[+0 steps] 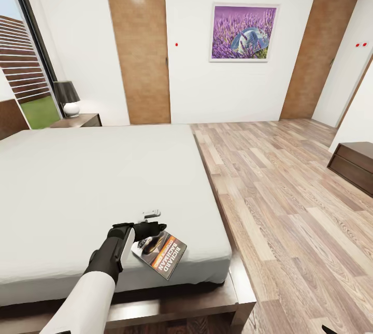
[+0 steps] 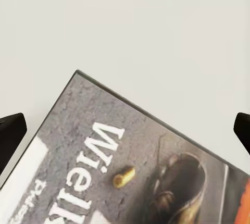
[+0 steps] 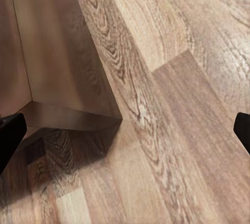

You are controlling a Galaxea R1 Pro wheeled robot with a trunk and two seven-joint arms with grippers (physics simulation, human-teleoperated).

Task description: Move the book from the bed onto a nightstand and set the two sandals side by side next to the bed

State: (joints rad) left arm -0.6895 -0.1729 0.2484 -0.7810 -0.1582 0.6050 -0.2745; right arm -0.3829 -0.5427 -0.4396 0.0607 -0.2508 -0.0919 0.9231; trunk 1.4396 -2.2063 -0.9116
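Note:
The book (image 1: 165,255) lies flat on the white mattress of the bed (image 1: 98,178), close to its near right corner; "RICHARD" and an orange band show on the cover. My left gripper (image 1: 146,238) hovers over the book's left end. In the left wrist view the left gripper (image 2: 125,130) is open, its two dark fingertips (image 2: 11,134) spread wide above the book (image 2: 135,172) without touching it. The right gripper (image 3: 125,130) is open over the wood floor beside the bed frame's corner (image 3: 67,78). A nightstand (image 1: 79,120) stands at the bed's far side. The sandals are out of view.
A black-shaded lamp (image 1: 67,98) sits on the nightstand. A low dark dresser (image 1: 355,165) stands at the right wall. Two brown doors (image 1: 139,49) and a lavender picture (image 1: 243,32) line the far wall. Wood-plank floor (image 1: 290,204) runs along the bed's right.

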